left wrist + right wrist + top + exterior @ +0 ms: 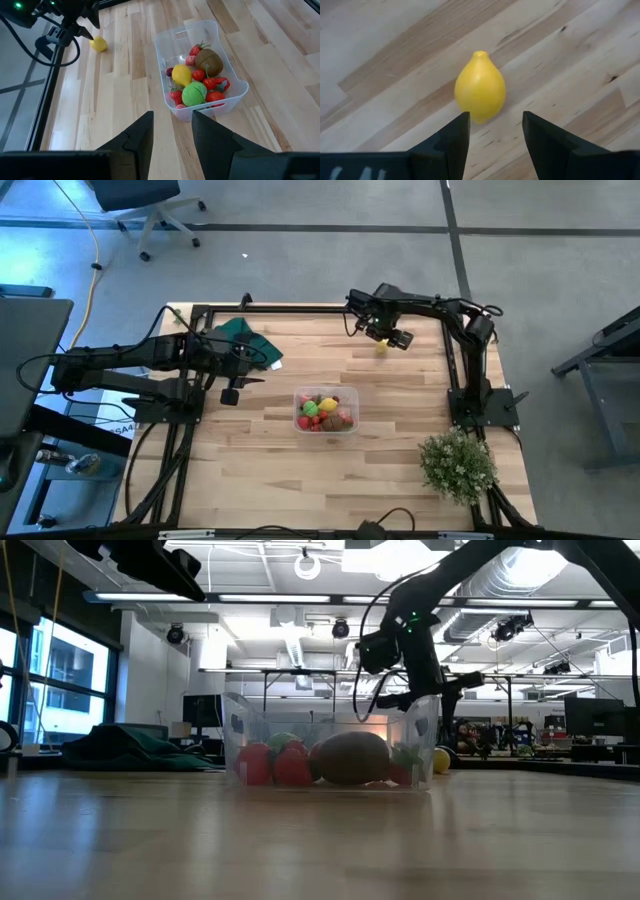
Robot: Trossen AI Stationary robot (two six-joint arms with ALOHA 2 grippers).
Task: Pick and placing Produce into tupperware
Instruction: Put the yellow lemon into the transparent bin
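Tabletop: right gripper (492, 132) hovers spread above lemon (480, 93), hiding its end.

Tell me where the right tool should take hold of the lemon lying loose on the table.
Grip the lemon across its widest middle, coming straight down from above. It lies on its side on the bare table, pointed tip away from the right tool, whose open fingers have yet to line up with its rounded flanks. The tapered tip would probably slip.
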